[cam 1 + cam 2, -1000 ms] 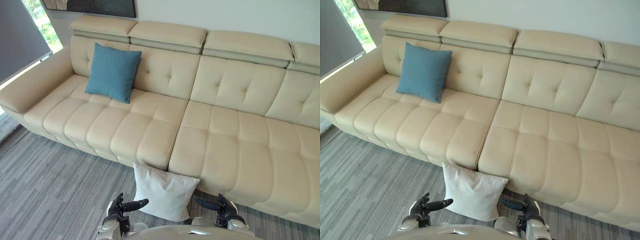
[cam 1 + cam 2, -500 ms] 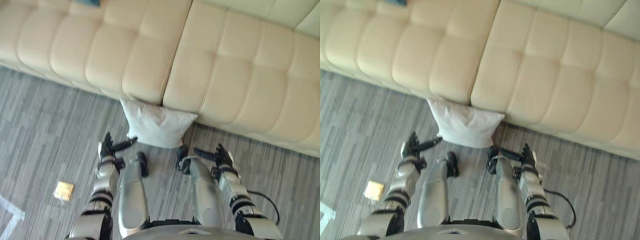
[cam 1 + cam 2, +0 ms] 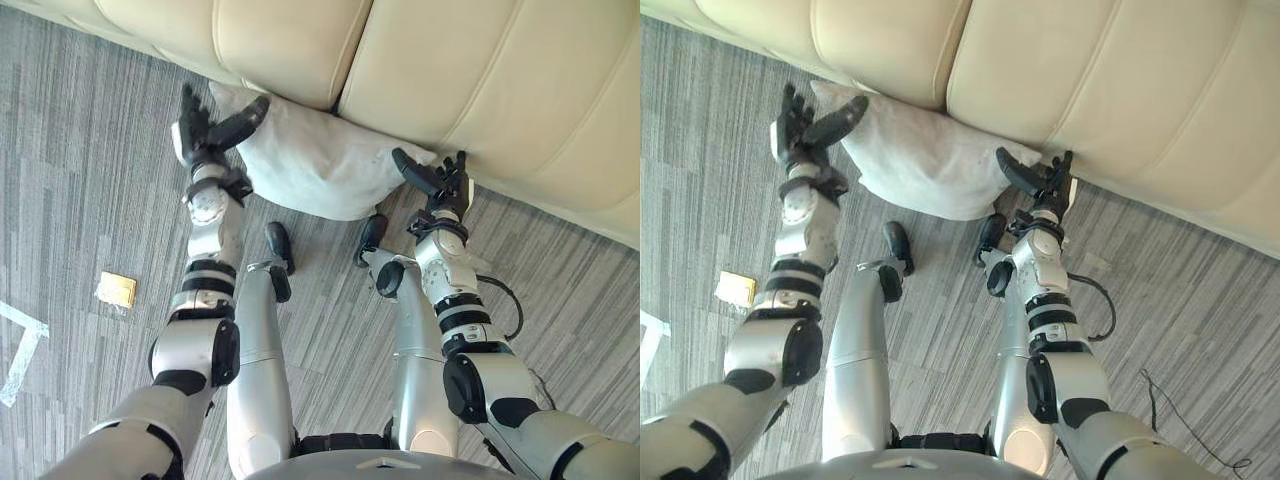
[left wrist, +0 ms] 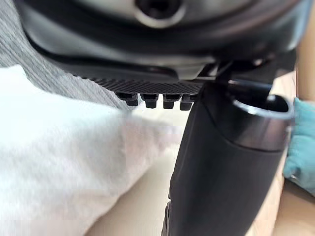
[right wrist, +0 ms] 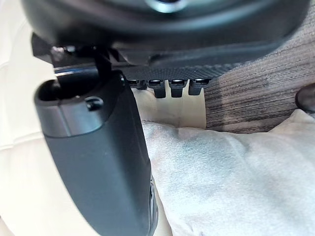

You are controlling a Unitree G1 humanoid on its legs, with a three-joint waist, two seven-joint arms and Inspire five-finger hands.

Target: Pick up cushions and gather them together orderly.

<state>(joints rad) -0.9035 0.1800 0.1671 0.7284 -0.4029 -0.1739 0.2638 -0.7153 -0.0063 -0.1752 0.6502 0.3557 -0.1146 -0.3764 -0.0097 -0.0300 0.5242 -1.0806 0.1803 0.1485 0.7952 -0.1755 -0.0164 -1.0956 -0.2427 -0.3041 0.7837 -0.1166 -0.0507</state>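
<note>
Next, with both hands splayed and empty, close left hand (image 3: 200,130) and right hand (image 3: 445,190) evenly on the left and right corners of white cushion (image 3: 320,170) resting on floor (image 3: 80,180) against near edge of sofa (image 3: 480,90), then lift level.

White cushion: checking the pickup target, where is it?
The white cushion lies on the floor against the sofa, between the left hand and right hand, in the eye views.

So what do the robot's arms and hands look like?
Its arms are shiny silver-grey shells with black rings at the joints. The left hand and right hand are black, each with one fat thumb and a row of thinner fingers.
</note>
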